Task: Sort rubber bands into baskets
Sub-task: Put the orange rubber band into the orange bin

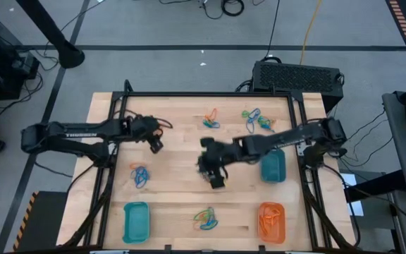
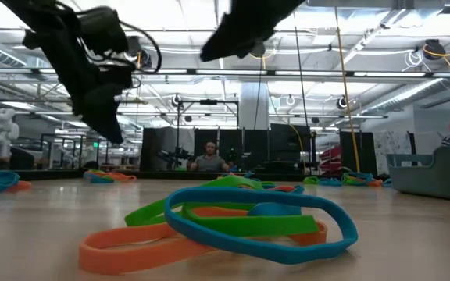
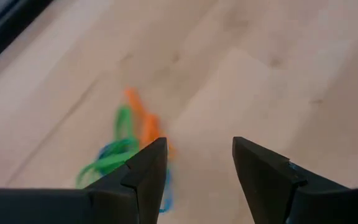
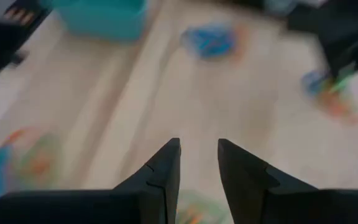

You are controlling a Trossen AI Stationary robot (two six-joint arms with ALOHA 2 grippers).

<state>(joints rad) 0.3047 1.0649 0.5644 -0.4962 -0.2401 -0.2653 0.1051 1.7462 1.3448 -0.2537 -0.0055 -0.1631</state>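
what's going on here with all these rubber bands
Two robot arms are sorting rubber bands into baskets on a wooden table. The right pincer hangs over the middle of the table, open and empty. The left pincer is moving, open, at the left. The orange basket already holds orange bands. Mixed piles still lie loose in several spots, and the two teal baskets look empty.

I am working in a robotics lab: beyond my pale wooden table [image 1: 182, 152] I see an open hall with exposed ceiling pipes [image 2: 350, 74], black equipment racks [image 2: 287, 144], trailing cables [image 1: 224, 7] and a seated person [image 2: 210, 158].
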